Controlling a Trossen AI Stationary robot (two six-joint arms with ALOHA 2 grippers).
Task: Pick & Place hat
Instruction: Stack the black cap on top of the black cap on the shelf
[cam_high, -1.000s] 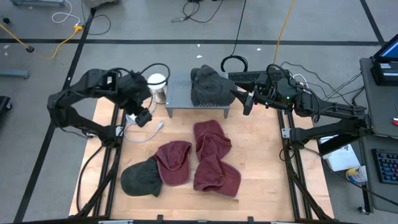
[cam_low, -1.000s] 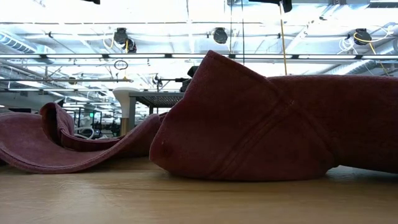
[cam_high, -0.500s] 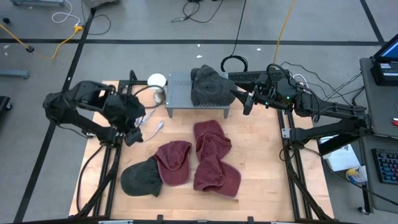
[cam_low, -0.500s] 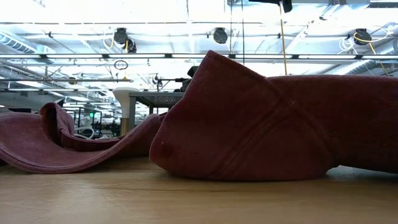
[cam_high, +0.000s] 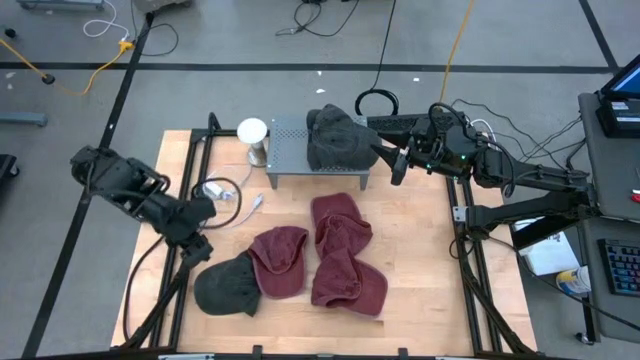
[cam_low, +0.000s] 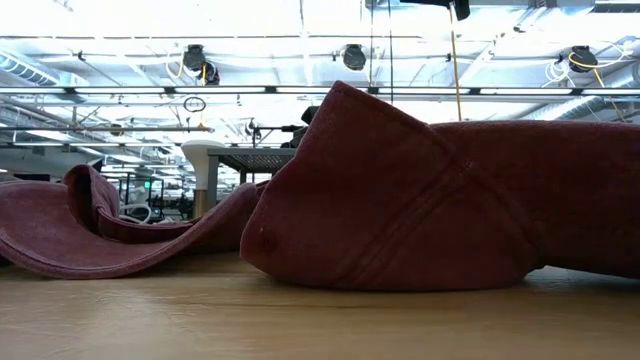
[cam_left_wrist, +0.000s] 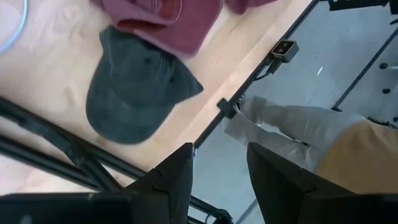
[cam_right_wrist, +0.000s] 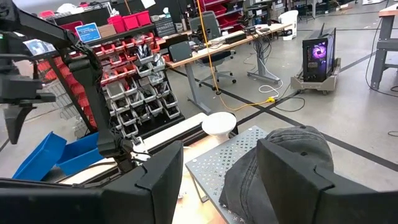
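A dark grey hat (cam_high: 228, 287) lies flat near the table's near-left corner, and it also shows in the left wrist view as the grey hat (cam_left_wrist: 134, 87). Three maroon hats (cam_high: 338, 250) lie in a loose heap at mid-table, one overlapping the grey hat's edge; they fill the low view (cam_low: 420, 200). Another grey hat (cam_high: 335, 140) sits on a perforated metal stand (cam_high: 290, 150) at the far side. My left gripper (cam_high: 197, 243) is open, above the table just left of the near grey hat. My right gripper (cam_high: 393, 165) is open beside the stand's right end.
A white round-topped post (cam_high: 252, 130) stands left of the stand, and a white cable (cam_high: 215, 190) lies on the wood near the left arm. Black frame rails (cam_high: 180, 290) run along the table's left and right sides. A person's legs (cam_left_wrist: 292, 124) stand past the near edge.
My left arm has swung from the far side by the white post toward the table's near-left, and its gripper now hangs close to the near grey hat. The right arm and all the hats have stayed still.
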